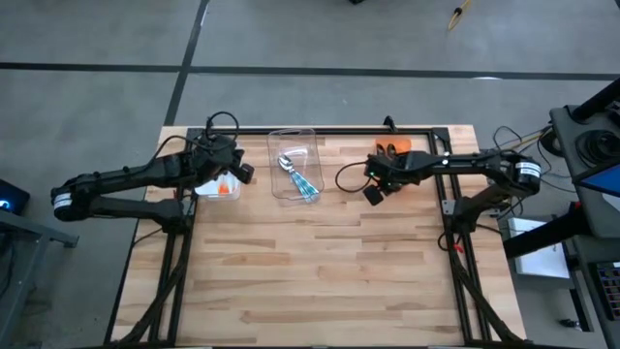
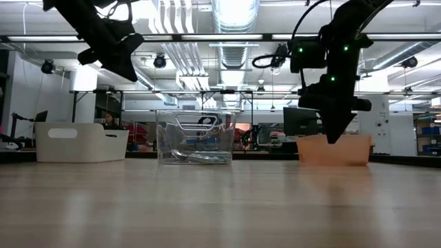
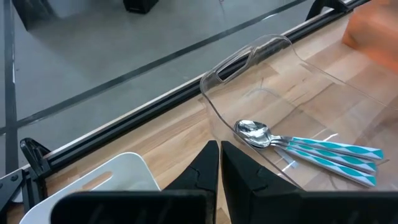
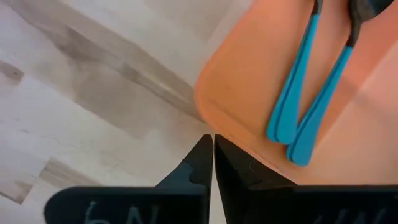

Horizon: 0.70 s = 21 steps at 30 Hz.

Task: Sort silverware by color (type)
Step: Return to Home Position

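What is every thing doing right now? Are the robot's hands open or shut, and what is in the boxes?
left gripper, shut, empty, raised
right gripper, shut, empty, raised by the orange bin
clear bin, upright, spoons inside
patterned spoons, lying flat in the clear bin
orange bin, upright, spoons inside
blue spoons, lying side by side in the orange bin
white bin, upright

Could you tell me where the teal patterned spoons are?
High view: the teal patterned spoons lie in the clear bin at the far middle of the table, between the white bin, left, and the orange bin, right.
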Each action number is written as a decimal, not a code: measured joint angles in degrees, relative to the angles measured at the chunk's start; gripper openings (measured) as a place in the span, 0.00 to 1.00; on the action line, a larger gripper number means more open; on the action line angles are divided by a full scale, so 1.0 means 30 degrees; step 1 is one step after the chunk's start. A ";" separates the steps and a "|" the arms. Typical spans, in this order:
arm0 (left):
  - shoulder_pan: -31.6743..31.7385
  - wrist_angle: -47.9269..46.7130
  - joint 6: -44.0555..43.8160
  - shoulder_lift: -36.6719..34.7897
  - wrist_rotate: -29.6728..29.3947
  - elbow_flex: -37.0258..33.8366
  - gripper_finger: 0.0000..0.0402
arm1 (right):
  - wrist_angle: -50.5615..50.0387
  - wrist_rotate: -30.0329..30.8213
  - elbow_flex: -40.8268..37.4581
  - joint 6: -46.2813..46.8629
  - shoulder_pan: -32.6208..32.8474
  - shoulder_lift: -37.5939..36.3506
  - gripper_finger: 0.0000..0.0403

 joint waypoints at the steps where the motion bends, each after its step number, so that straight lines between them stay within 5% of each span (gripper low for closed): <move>1: -0.0003 0.0000 0.0000 0.0000 -0.0002 0.0000 0.00 | 0.0012 0.0098 0.0000 -0.0083 0.0057 -0.0153 0.02; 6: -0.0530 -0.0007 0.0438 -0.0017 -0.0002 0.0000 0.00 | 0.0895 0.0216 -0.0059 -0.2121 0.0934 -0.1344 0.02; 12: -0.3206 0.0126 0.2639 -0.0429 0.0006 -0.0287 0.00 | 0.5952 -0.0212 -0.1427 -0.6373 0.2389 -0.2936 0.02; 21: -0.8440 0.4589 0.7418 -0.4193 0.1703 -0.4167 0.00 | 1.7945 -0.6476 -0.6287 -1.2670 0.2439 -0.4497 0.02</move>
